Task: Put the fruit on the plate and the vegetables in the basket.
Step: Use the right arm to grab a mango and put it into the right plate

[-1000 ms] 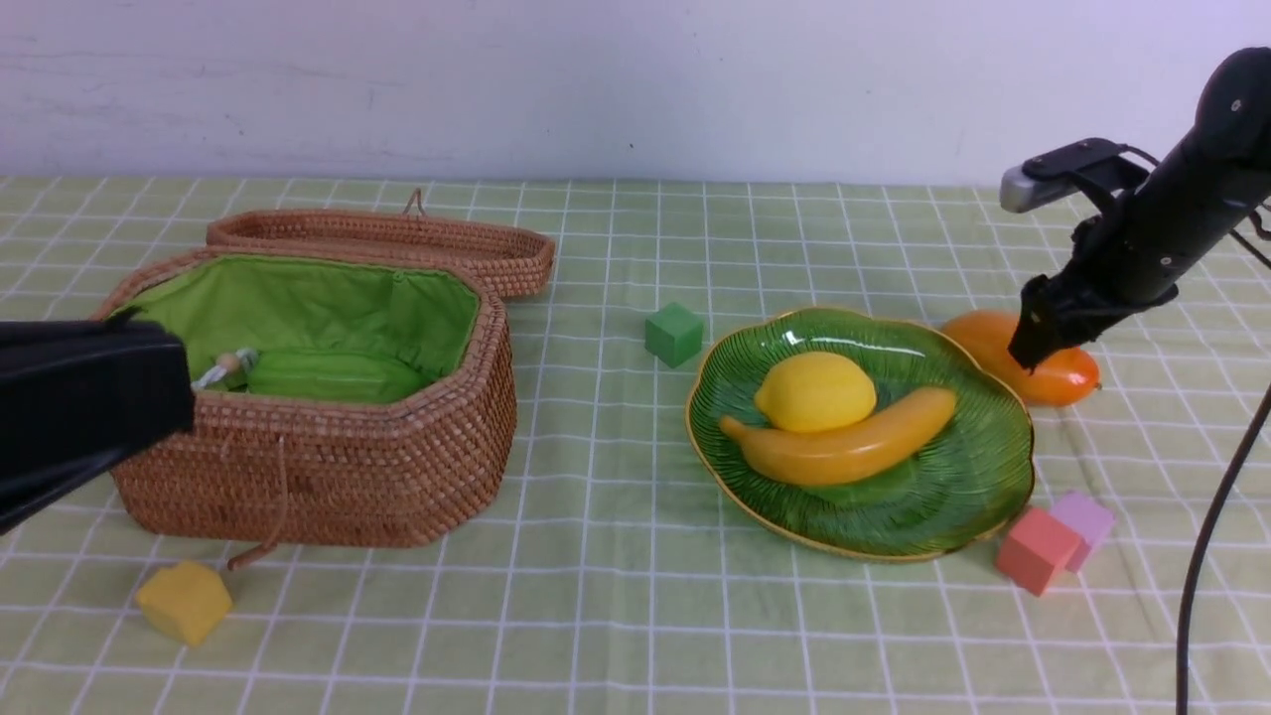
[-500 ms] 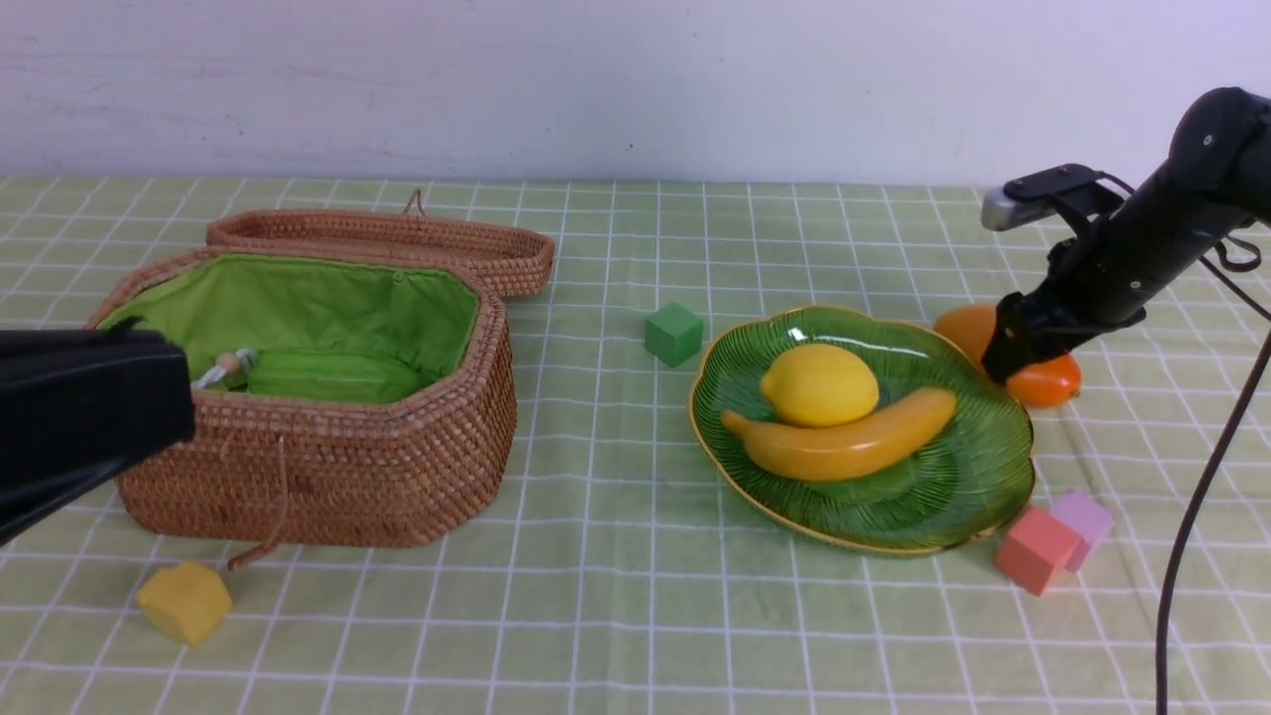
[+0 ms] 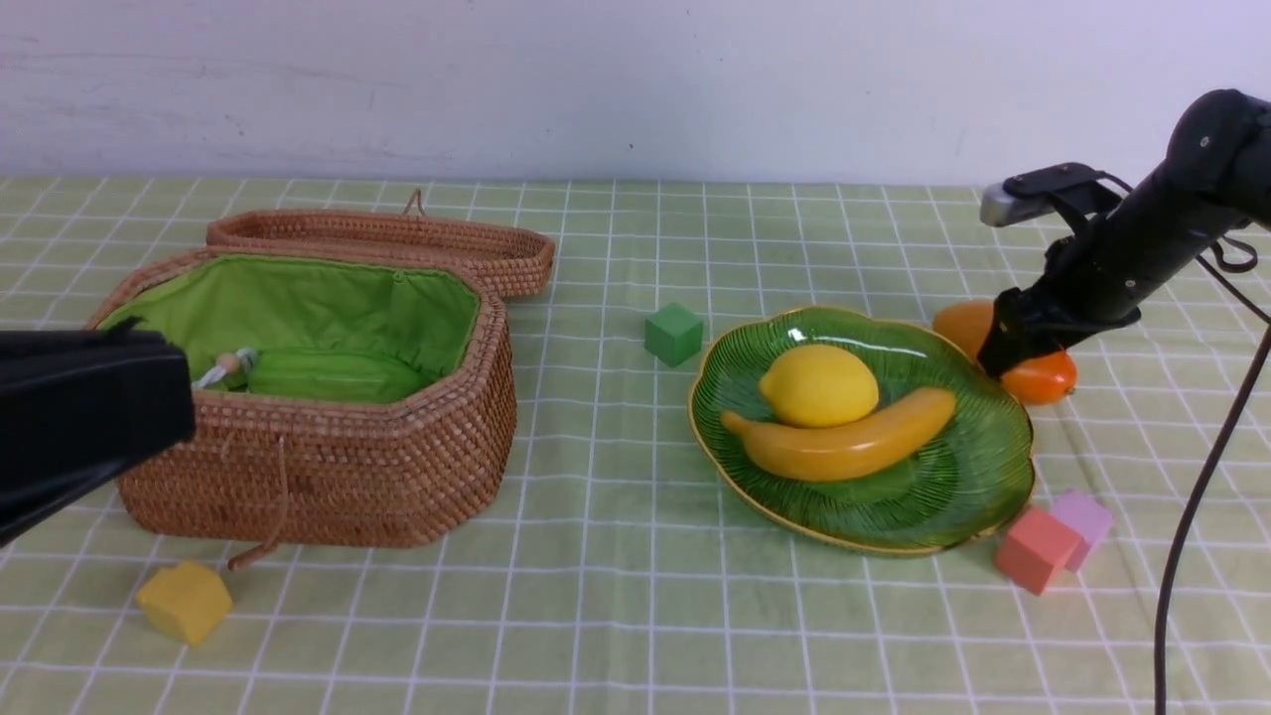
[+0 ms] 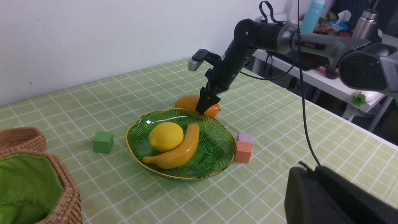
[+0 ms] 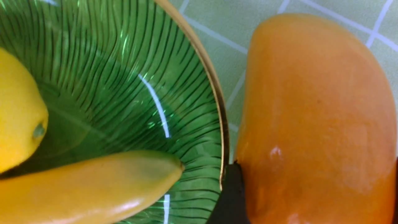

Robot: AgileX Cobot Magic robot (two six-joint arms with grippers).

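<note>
A yellow lemon point(image 3: 819, 385) and a curved banana point(image 3: 844, 447) lie on the green plate point(image 3: 993, 497). The orange mango point(image 3: 1043, 379) rests on the cloth just behind the plate's right rim. My right gripper point(image 3: 1003, 353) is down over the mango and open. Its fingers stand on either side of the fruit, and one black finger point(image 5: 230, 193) is wedged between mango point(image 5: 317, 118) and plate rim point(image 5: 217, 102). A green cloth lining lies inside the wicker basket point(image 3: 328, 477). My left gripper point(image 3: 184, 392) hovers at the basket's left end, shut and empty.
The basket's woven lid point(image 3: 387, 238) lies open behind it. A green cube point(image 3: 674, 334) sits left of the plate, and a red cube point(image 3: 1036, 549) and a purple cube point(image 3: 1087, 516) touch its front right. A yellow cube point(image 3: 185, 601) lies before the basket. A black cable point(image 3: 1192, 516) hangs at right.
My right gripper came down and a little left onto the mango, nudging it and the plate. The lemon shifted slightly on the plate. The left arm stayed put.
</note>
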